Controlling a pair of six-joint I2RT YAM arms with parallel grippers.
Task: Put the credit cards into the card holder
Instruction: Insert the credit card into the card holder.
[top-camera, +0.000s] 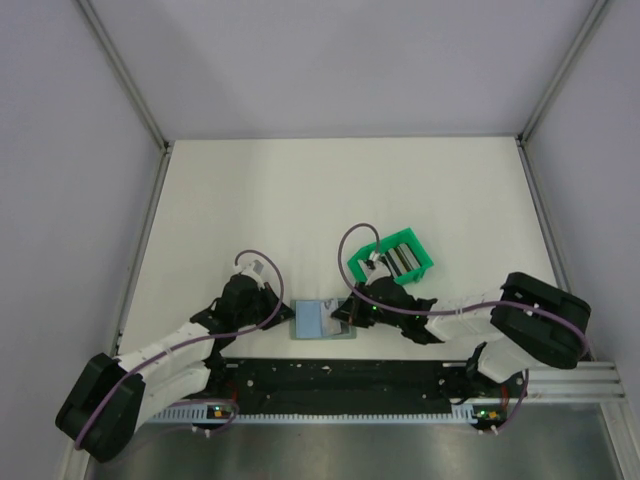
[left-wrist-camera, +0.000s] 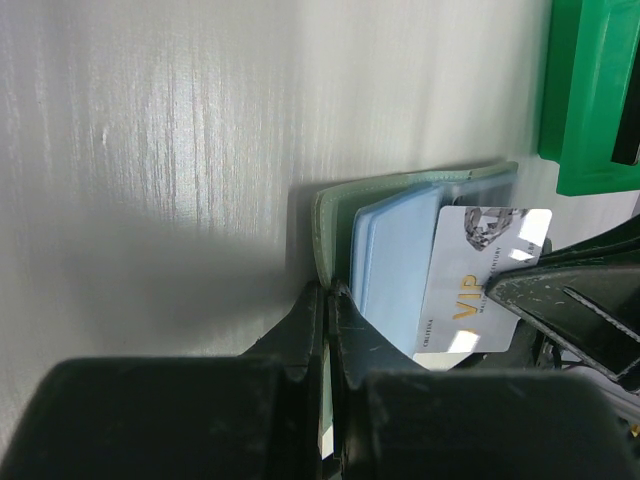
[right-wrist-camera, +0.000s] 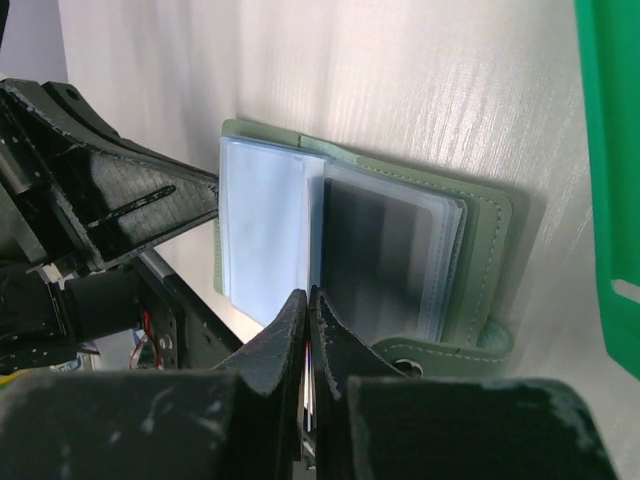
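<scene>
The card holder (top-camera: 318, 321) lies open near the table's front edge, grey-green outside, light blue sleeves inside. My left gripper (left-wrist-camera: 330, 298) is shut on the left edge of its cover (left-wrist-camera: 335, 215). My right gripper (right-wrist-camera: 310, 298) is shut on a whitish credit card marked VIP (left-wrist-camera: 470, 285). It holds the card at a slant over the open sleeves (right-wrist-camera: 260, 225), with its far end against the blue pages. A dark card (right-wrist-camera: 385, 250) sits in a clear sleeve on the holder's right half. In the top view the two grippers (top-camera: 283, 312) (top-camera: 347, 316) meet over the holder from either side.
A bright green open plastic bin (top-camera: 392, 258) stands just behind and right of the holder, with dark items inside too small to make out. Its wall also shows in the wrist views (left-wrist-camera: 590, 100) (right-wrist-camera: 610, 150). Grey walls enclose the white table (top-camera: 330, 190).
</scene>
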